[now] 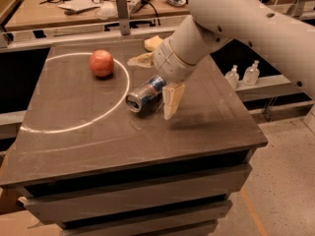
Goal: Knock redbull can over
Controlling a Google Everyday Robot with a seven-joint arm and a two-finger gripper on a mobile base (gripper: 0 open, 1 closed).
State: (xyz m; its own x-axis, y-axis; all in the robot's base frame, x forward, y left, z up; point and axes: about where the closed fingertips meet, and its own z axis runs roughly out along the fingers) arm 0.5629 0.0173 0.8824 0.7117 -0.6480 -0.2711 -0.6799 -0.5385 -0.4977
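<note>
- nearest you, the dark table [88,146] stands on drawer fronts over a speckled floor [280,181].
- a white chalk ring [74,129] curves across its top.
- the redbull can [145,93] lies on its side by the ring's right edge, silver top facing you.
- your gripper [148,89] hangs over it, jaws spread wide, one finger on each side of the can, clamping nothing.
- the pale arm [236,18] reaches in from the upper right.
- farther back are the apple [101,63], the sponge [151,43] and a cluttered bench [74,16].
</note>
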